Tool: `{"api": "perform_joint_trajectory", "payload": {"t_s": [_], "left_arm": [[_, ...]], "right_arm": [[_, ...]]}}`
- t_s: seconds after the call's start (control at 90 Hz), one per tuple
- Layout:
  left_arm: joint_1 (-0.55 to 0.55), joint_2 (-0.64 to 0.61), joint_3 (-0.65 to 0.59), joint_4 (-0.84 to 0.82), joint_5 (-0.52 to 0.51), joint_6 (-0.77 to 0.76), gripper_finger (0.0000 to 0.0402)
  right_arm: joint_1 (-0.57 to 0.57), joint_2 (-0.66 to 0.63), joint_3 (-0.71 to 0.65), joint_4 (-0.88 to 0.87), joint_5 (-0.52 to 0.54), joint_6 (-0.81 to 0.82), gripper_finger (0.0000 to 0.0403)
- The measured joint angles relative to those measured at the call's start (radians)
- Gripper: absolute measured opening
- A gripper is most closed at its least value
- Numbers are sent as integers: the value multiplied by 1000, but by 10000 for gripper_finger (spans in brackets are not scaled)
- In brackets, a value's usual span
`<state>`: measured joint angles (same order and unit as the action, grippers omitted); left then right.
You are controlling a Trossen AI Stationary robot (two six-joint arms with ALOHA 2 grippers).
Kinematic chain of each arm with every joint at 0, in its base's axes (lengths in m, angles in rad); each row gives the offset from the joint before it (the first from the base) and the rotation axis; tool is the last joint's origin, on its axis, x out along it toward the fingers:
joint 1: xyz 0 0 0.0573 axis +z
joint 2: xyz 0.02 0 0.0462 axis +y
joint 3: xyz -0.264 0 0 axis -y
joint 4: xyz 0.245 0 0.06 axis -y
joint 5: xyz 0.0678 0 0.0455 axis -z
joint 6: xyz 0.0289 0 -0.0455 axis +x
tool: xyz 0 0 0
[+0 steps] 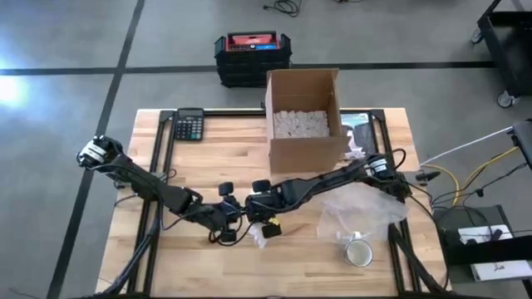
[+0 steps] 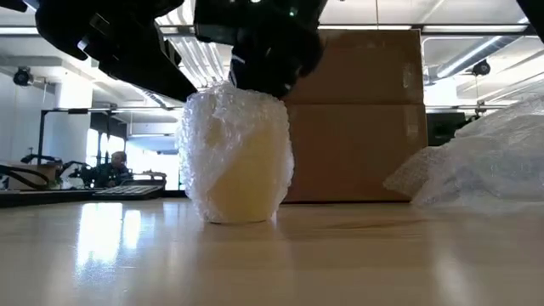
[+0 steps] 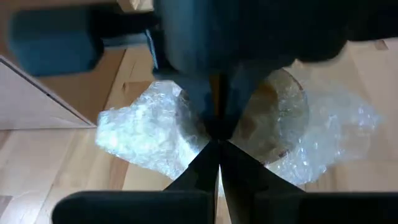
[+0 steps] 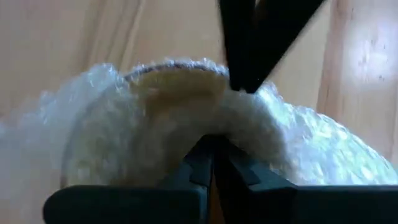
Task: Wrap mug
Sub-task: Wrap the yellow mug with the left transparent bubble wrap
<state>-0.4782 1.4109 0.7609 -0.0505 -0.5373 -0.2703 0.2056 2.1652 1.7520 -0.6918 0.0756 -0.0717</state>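
Bubble-wrapped mug upright on wooden table, near cardboard box. Left gripper and right gripper both pinched closed on wrap at mug rim.

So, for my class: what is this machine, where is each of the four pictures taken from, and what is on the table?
Two dark robot arms work at a wooden table. One picture looks straight down, one looks level along the tabletop, and two come from cameras on the arms' wrists. Both tools, left tool and right tool, meet over a mug wrapped in bubble wrap; their fingers look pinched on the wrap at its rim. Also on the table: a cardboard box, a calculator, loose wrap and a bare second mug.
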Motion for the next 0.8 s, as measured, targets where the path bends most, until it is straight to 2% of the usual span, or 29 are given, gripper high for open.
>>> {"api": "perform_joint_trajectory", "payload": {"t_s": [0.411,0.622,0.8], "left_arm": [[0,0,0,6,0,0,0],[0,0,0,6,-1,0,0],[0,0,0,6,-1,0,0]], "right_arm": [[-1,19,-5,52,-54,0,0],[-1,-49,-13,28,-58,-7,0],[-1,-166,-11,-20,-60,-28,0]]}}
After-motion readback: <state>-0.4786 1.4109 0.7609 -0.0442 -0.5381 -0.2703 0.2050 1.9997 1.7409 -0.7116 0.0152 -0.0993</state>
